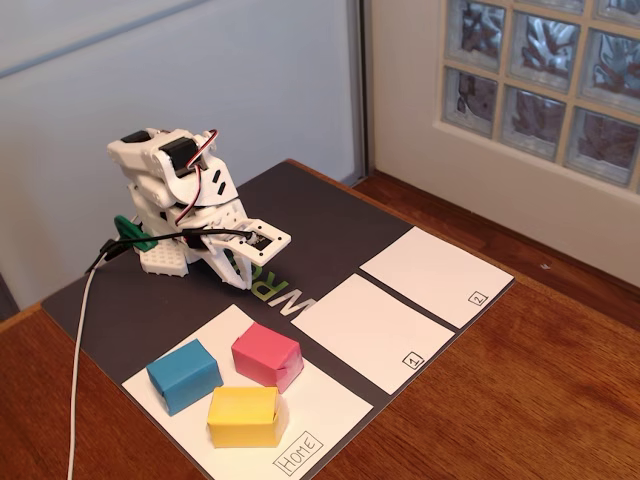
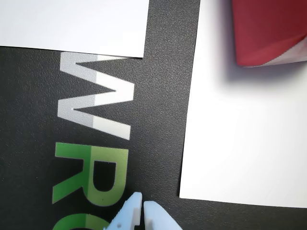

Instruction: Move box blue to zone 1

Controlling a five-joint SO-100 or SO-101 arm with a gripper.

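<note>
Yellow block (image 1: 243, 416) sits closest to the fixed camera, on the front part of the white sheet marked "Home" (image 1: 330, 410), with the handwritten label just right of it. Box blue (image 1: 184, 375) lies on the same sheet, left of and a bit behind the yellow one, near it; can't tell if they touch. Pink block (image 1: 267, 357) is right of the blue and behind the yellow, also on the sheet; wrist view shows only its corner (image 2: 268, 33) at top right, on white paper. Zone 1 (image 1: 370, 330) is the white rectangle right of the Home sheet in the fixed view, a strip of dark mat (image 1: 120, 300) between them, "1" boxed in its near corner, nothing on it. Zone 2 sheet (image 1: 435, 275) is beyond it, further right. White arm (image 1: 175, 200) is folded low at the back of the mat, well apart from all three blocks. Gripper (image 2: 142, 205) pokes in at the wrist view's bottom edge, fingertips together, nothing between them, over the mat's white and green lettering (image 2: 93, 143). Wooden table (image 1: 520, 400) under the mat.
</note>
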